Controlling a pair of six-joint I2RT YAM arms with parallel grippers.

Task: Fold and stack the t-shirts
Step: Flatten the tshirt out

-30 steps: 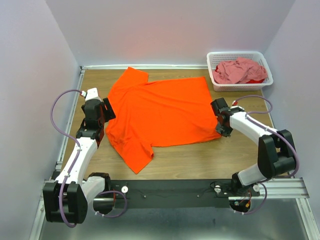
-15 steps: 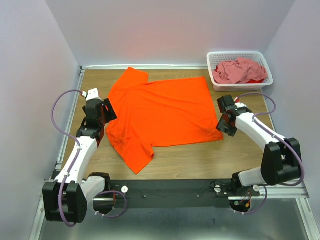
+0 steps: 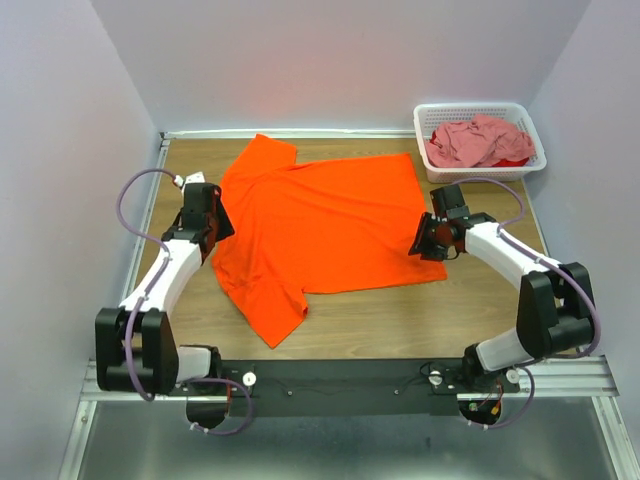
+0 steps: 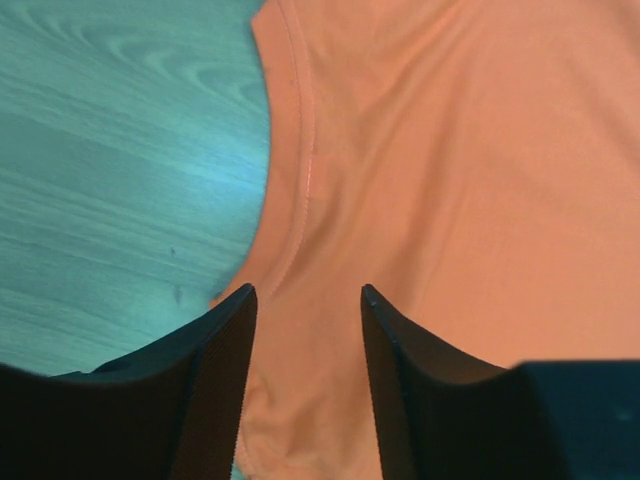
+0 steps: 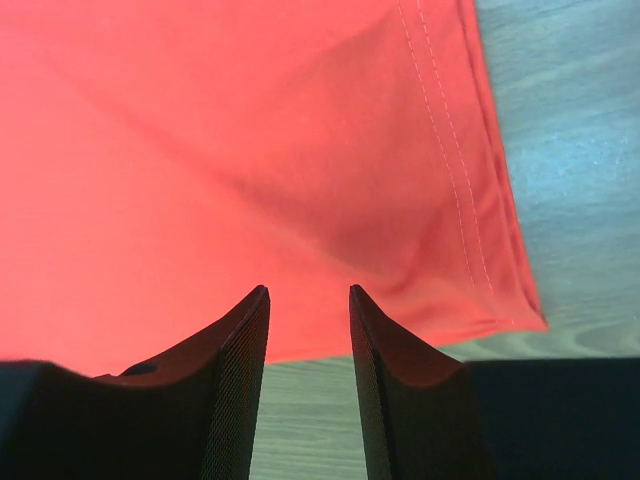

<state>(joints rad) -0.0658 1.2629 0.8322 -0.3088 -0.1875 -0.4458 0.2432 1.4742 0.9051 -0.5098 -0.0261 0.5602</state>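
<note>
The bright orange t-shirt (image 3: 320,225) lies spread flat on the wooden table, collar to the left and hem to the right. My left gripper (image 3: 219,220) is at the shirt's collar edge. In the left wrist view its jaws (image 4: 308,292) stand open, with orange cloth (image 4: 450,150) lying between and beyond them. My right gripper (image 3: 416,244) is at the hem on the right. Seen from the right wrist, it (image 5: 308,292) is open, its tips over the hem's near corner (image 5: 200,150). The dusty pink t-shirt (image 3: 470,140) is bunched in the basket.
The white lattice basket (image 3: 485,172) stands at the far right corner and also holds a bit of red cloth (image 3: 514,159). Bare wood (image 3: 400,320) shows in front of the shirt. Pale walls close in on the left, right and back.
My left gripper has lowered at the shirt's left edge and its jaws have narrowed. My right gripper has swung left from beside the shirt onto its hem.
</note>
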